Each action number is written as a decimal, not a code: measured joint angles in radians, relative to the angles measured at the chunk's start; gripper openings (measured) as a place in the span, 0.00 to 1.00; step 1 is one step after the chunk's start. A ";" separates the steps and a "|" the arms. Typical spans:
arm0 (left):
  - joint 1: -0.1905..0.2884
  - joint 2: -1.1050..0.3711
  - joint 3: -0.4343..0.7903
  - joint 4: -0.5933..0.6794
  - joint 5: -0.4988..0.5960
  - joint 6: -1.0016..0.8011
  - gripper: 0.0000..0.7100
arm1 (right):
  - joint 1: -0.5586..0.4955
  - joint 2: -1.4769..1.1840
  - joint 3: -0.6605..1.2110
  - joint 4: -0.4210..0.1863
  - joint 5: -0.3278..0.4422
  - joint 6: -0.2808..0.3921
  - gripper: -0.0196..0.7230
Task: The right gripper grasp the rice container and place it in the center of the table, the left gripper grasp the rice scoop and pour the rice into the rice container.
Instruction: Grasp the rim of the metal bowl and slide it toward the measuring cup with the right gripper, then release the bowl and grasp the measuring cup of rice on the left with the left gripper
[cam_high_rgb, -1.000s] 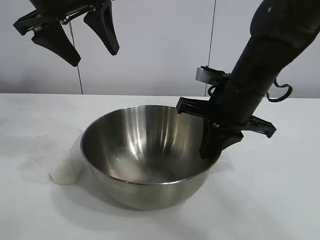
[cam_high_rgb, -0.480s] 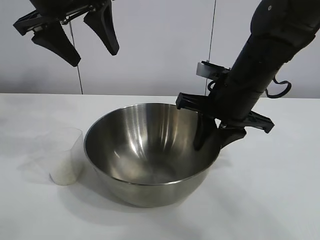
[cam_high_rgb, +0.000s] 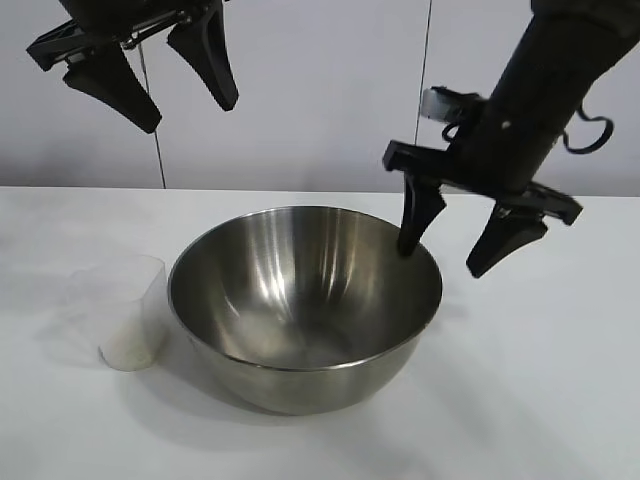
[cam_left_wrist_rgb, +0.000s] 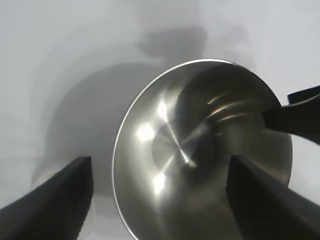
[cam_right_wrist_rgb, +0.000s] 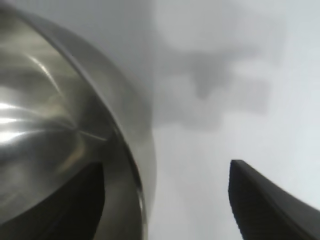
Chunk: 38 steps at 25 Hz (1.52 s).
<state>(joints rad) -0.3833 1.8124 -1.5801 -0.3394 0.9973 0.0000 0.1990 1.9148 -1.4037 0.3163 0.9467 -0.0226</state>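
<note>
The rice container (cam_high_rgb: 300, 290), a big steel bowl, sits upright on the white table (cam_high_rgb: 540, 400), near its middle. My right gripper (cam_high_rgb: 443, 256) hangs open just above the bowl's right rim, one finger over the inside and one outside, touching nothing. The right wrist view shows that rim (cam_right_wrist_rgb: 135, 150) between the spread fingers of the right gripper (cam_right_wrist_rgb: 167, 170). The rice scoop (cam_high_rgb: 130, 305), a clear cup, stands left of the bowl with white rice (cam_high_rgb: 128, 347) in its bottom. My left gripper (cam_high_rgb: 189, 114) is open and empty, high at the upper left, looking down on the bowl (cam_left_wrist_rgb: 200, 150).
A pale wall with two vertical seams stands behind the table. Bare tabletop lies in front of and to the right of the bowl. A finger (cam_left_wrist_rgb: 295, 117) of the right gripper shows at the bowl's edge in the left wrist view.
The right gripper has opened, let go of the bowl's rim and risen a little. The bowl has settled flat. The left gripper has stayed still.
</note>
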 joint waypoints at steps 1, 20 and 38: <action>0.000 0.000 0.000 0.000 0.000 0.005 0.76 | -0.013 -0.015 -0.013 -0.015 0.017 0.004 0.68; 0.000 0.000 0.000 0.113 0.034 0.005 0.76 | -0.084 -0.165 -0.131 -0.074 0.207 0.023 0.68; 0.004 -0.093 0.000 0.321 0.001 0.027 0.81 | -0.084 -0.165 -0.131 -0.074 0.187 0.023 0.68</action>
<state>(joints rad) -0.3798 1.7191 -1.5801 -0.0185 0.9978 0.0275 0.1149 1.7496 -1.5347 0.2418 1.1334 0.0000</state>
